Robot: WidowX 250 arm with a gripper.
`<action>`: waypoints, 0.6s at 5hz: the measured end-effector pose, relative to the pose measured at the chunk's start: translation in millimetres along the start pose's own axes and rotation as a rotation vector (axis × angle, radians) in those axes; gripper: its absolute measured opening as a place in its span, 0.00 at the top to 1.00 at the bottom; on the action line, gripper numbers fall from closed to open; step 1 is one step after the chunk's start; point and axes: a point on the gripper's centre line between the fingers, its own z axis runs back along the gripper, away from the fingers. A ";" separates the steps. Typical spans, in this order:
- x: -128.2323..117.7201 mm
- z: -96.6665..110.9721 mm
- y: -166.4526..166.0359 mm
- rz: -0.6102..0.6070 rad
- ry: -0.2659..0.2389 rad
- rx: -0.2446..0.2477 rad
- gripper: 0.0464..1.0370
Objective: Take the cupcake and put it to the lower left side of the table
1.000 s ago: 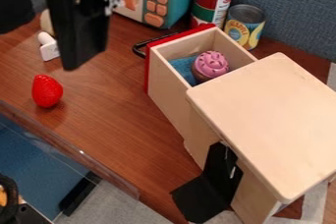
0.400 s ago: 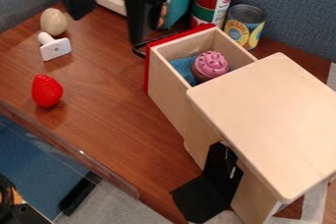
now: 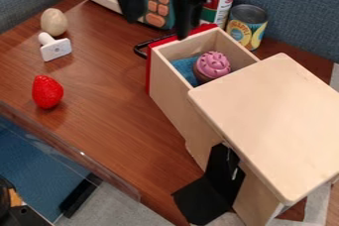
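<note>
The black gripper (image 3: 155, 24) hangs at the top of the view, above and a little left of the drawer's front end. Its two fingers stand wide apart with nothing between them. A cupcake with pink frosting and a brown base (image 3: 212, 65) sits in the pulled-out wooden drawer (image 3: 167, 91), beside a blue cloth (image 3: 186, 70). The gripper does not touch the cupcake. Brown wood makes up the table (image 3: 119, 126), whose lower left edge runs along a clear strip.
A red strawberry (image 3: 47, 91), a white stamp-like piece (image 3: 55, 48) and a beige egg (image 3: 54, 22) lie at left. Two cans (image 3: 248, 26) and a teal toy microwave (image 3: 157, 8) stand behind. The wooden cabinet top (image 3: 275, 121) covers the right side.
The gripper has moved right across the top of the view, from above the left side to near the drawer. The egg and white piece are uncovered. The cupcake has stayed put.
</note>
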 end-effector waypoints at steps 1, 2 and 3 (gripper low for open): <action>26.1 -14.3 0.5 0.047 0.014 0.021 0.04; 46.7 -33.2 0.0 0.106 0.038 0.040 0.04; 62.0 -50.1 3.5 0.163 0.048 0.075 0.04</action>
